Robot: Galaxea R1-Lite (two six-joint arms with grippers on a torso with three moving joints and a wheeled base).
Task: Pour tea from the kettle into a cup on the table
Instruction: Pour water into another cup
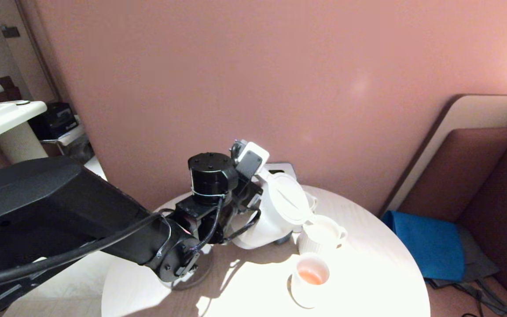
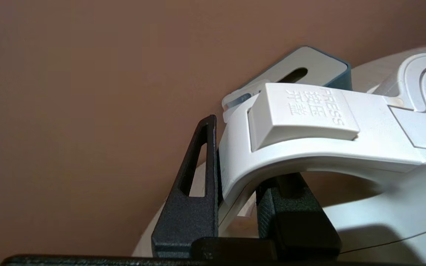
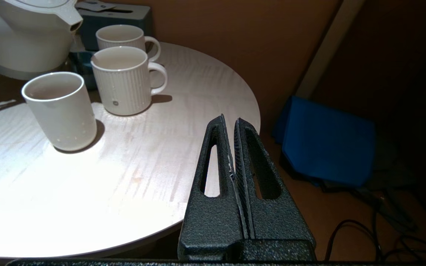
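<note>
The left pincer (image 2: 235, 184) is pinching the handle of the kettle (image 1: 280, 207), tipping it above the table (image 1: 368, 273) beside the plain cup (image 1: 310, 281) holding tea (image 1: 310, 276), while the right pincer (image 3: 230, 147) is hovering pressed together off the table's edge.

The right pincer (image 3: 231, 127), fingers pressed together, hangs over the worktop (image 3: 131, 159) edge; kettle (image 3: 24, 37) spout above one ribbed mug.

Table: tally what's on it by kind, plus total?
Kettle: 1, held tilted by the left gripper at its handle
Smooth cup: 1
Ribbed mugs: 2
Dark blue tissue box: 1
Round grey base: 1
Total: 6
</note>
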